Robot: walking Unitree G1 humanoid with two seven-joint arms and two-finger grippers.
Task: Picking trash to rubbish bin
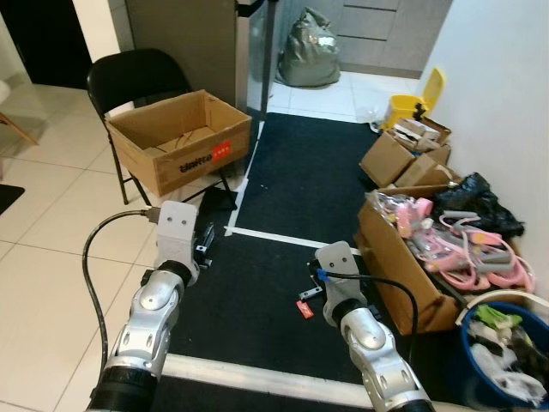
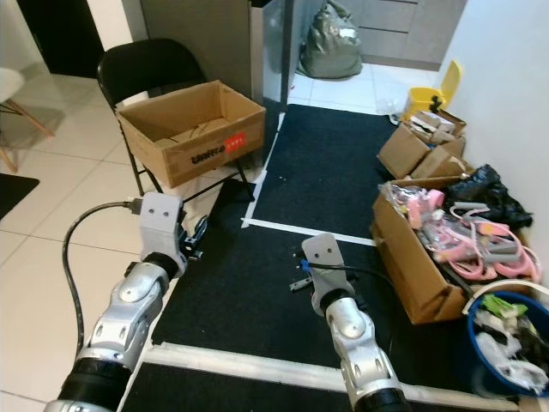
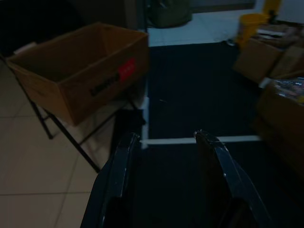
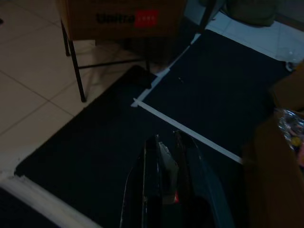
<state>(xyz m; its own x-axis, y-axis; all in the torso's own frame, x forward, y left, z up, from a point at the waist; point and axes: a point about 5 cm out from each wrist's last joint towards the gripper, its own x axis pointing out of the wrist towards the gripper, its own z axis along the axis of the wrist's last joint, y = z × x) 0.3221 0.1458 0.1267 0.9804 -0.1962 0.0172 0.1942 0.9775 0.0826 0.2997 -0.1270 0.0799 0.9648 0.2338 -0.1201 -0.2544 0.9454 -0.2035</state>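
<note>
Item one, the trash: your right gripper (image 4: 164, 190) held a small pale scrap of trash (image 4: 168, 161), pinched between its two fingers above the black mat (image 1: 292, 189); in the head view another scrap showed as a red-and-white bit (image 1: 306, 307) just beside that wrist. Jaws there were clenched on the scrap.

Item two, your left gripper (image 3: 166, 156): held out over the mat's left edge, fingers spread apart and holding nothing.

Item three, the blue bin (image 1: 473, 336): at your far right, close to the right arm, already holding mixed waste (white and green pieces among it).

Item four, surroundings. A cardboard box (image 1: 180, 137) with a red label sat on a black folding chair (image 1: 137, 77) ahead on your left, on the tiled floor. A white tape line (image 1: 274, 237) crossed the mat. A long open carton of pink items (image 1: 403, 257) lay along the mat's right edge, with smaller cartons (image 1: 403, 154) and a yellow bucket (image 1: 407, 107) beyond it. A grey-green sack (image 1: 309, 51) stood at the far end.
</note>
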